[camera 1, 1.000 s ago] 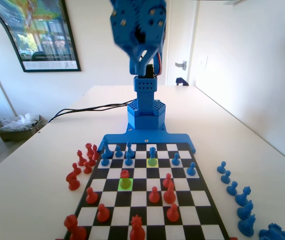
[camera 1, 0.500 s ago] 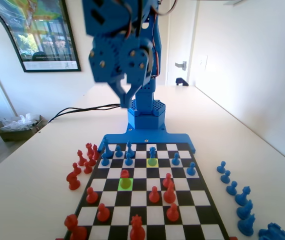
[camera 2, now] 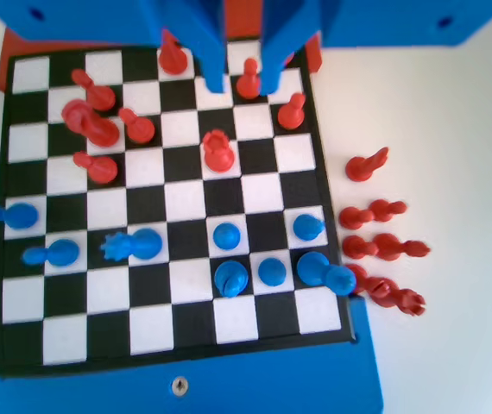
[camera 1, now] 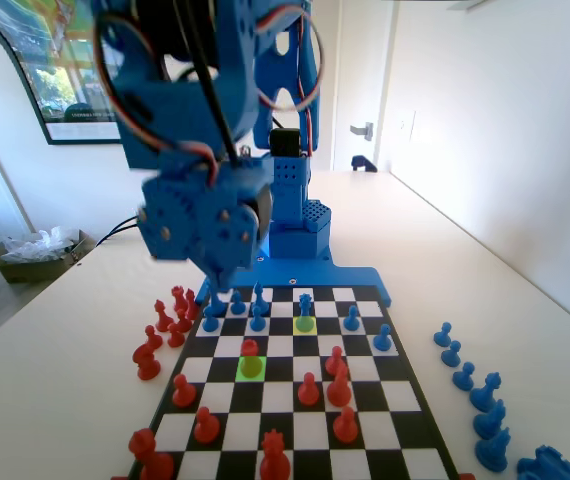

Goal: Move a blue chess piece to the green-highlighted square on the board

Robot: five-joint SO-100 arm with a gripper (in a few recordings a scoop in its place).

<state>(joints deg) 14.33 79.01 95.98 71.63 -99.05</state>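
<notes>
Counter [camera 1: 85, 330]: white, carrying the board [camera 1: 295, 385].
End effector [camera 2: 239, 82]: empty, jaws apart, low above the board's left side in the fixed view.
Green-highlighted square [camera 1: 251, 367]: red piece [camera 1: 250, 349] on it.
Blue chess piece [camera 1: 305, 305]: far right of that square, on the yellow-green square [camera 1: 305, 324].

Board [camera 2: 186, 200]: flat chequered surface, smooth, faintly sheened; frame of matt blue plastic, one small metal screw head seen at the near edge in the wrist view; blue chess piece [camera 1: 305, 304]: moulded blue plastic, smooth, slightly glossy; red pieces [camera 2: 217, 152]: moulded red plastic, same smooth finish; green-highlighted square [camera 1: 251, 367]: flat saturated colour; gripper [camera 2: 239, 82]: blue plastic, layered printed look, matt; table [camera 1: 445, 250]: smooth pale matt surface.
</notes>
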